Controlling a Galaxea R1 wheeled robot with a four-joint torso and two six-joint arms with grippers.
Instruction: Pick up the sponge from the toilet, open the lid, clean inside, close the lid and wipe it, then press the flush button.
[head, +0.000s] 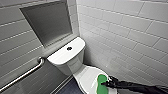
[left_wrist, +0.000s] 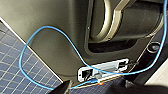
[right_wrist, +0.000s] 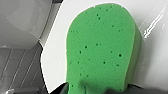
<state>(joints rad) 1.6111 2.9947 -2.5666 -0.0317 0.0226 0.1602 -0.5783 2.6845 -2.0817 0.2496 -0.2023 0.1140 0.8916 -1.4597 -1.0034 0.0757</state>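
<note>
- Lying on the shut lid (head: 88, 75) of the toilet (head: 71, 65), the sponge (head: 100, 83) is seen, bright green on white.
- The right end effector (head: 106, 84) is placed at the sponge, touching it or just beside it.
- Whether the end effector is clamped on the sponge or apart cannot be told.
- In the right wrist view the sponge (right_wrist: 100, 47) looks to be resting flat on the lid (right_wrist: 56, 62), so it is judged not yet lifted.
- The first step, the pick-up, is judged to be in hand but not done.
- The lid is down, so opening it and cleaning inside are left to do.
- Closing the lid and wiping it are left too.
- The flush button (head: 69, 48) is seen on the tank top, well apart from the end effector, and it is judged not yet pressed.
- Almost the whole job is judged to be left.
</note>
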